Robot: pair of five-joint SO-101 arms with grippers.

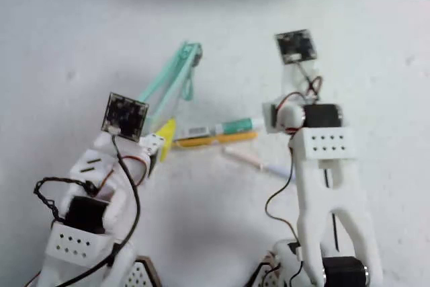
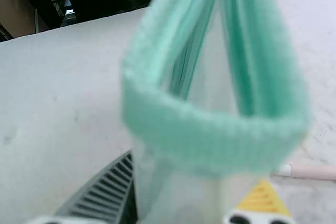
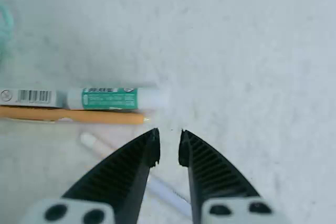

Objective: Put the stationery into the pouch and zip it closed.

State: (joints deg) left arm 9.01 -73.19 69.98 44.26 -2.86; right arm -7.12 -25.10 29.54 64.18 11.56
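- Pinched in the left pincer [image 2: 191, 182]: one end of the mint pouch [image 1: 176, 65], held on edge and slanting away over the table [image 1: 80, 31]. Hard to tell whether its far end rests on the surface.
- Seen from the left wrist, a looped mint band with the zip line inside it, so probably an open mouth.
- Right pincer [image 3: 168, 134] spread only a slit, with nothing between the fingers, just beside the capped end of the green-and-white stick [image 3: 110, 98].
- Still outside the pouch, lying between the two arms: that stick, an orange pencil [image 3: 73, 115] right alongside it, and a pale pen [image 1: 252, 159] a little apart.
- Likely trouble one: too narrow a gap to straddle the round stick. Coming down like this would probably shove or roll it away.
- Likely trouble two: stick and pencil so close that closing on one may drag or flick the other.
- Likely trouble three: a soft, sagging mouth, with a long item catching on the band or jamming crosswise.
- Likely trouble four: thin fabric slipping from the left grip under a push from the other side.
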